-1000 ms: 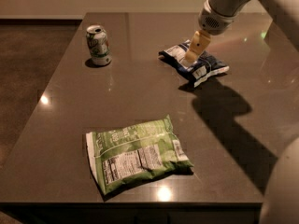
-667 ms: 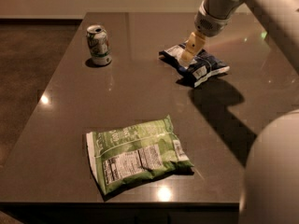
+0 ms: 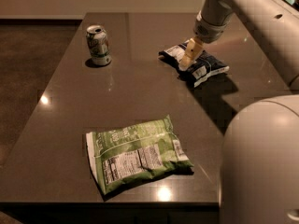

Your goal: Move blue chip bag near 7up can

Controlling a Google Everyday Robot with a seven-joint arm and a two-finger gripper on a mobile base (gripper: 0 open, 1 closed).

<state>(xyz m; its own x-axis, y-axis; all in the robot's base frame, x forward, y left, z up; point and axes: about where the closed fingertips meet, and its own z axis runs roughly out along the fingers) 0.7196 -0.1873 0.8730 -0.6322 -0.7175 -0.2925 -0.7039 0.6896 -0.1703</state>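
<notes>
Against the earlier frames, little has shifted on the table (image 3: 140,92). The gripper (image 3: 188,59) sits a touch lower and more to the left on the blue bag (image 3: 208,69) than a second ago. The bag itself, the can (image 3: 98,45) and the green bag (image 3: 138,160) lie where they did. The white rounded body (image 3: 261,167) at the lower right fills more of the view than before and hides the table's near right corner.

The gripper hangs from the arm (image 3: 252,8), which comes in from the upper right. Its tan fingers (image 3: 190,52) are wide open, at the blue bag's middle. The bag rests on the tabletop in the far right part, its two ends flaring out to either side of the gripper.

The can stands upright on the far left, near the left edge, well apart from the blue bag. Between them runs a bare stretch of dark tabletop. The green bag lies flat near the front edge, left of centre, well apart from both. Beyond the left edge is dark floor (image 3: 28,78).
</notes>
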